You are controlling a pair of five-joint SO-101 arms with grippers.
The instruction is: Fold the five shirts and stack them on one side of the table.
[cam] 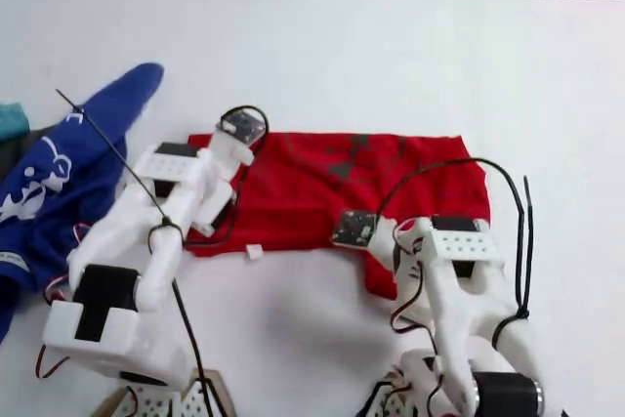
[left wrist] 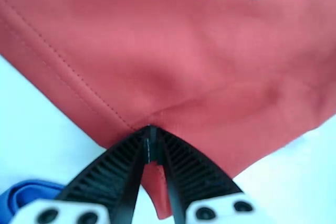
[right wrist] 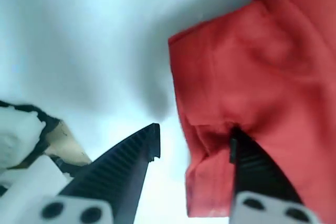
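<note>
High view: a red cotton shirt [cam: 322,183] is lying flat on the white tabletop [cam: 391,46]. Its long axis is running side to side, and both arms are at its near edge. A crumpled blue printed shirt [cam: 59,173] is lying beyond the left arm.

Left wrist view: the left end effector [left wrist: 149,142] is pinching the red shirt's stitched hem.

Right wrist view: the right end effector [right wrist: 194,135] is gaping wide, straddling the shirt's edge.

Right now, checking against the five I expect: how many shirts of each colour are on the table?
red shirt: 1
blue shirt: 1
teal cloth at the table's edge, kind unclear: 1
dark grey cloth between the teal and the blue, kind unclear: 1
Total: 4
</note>
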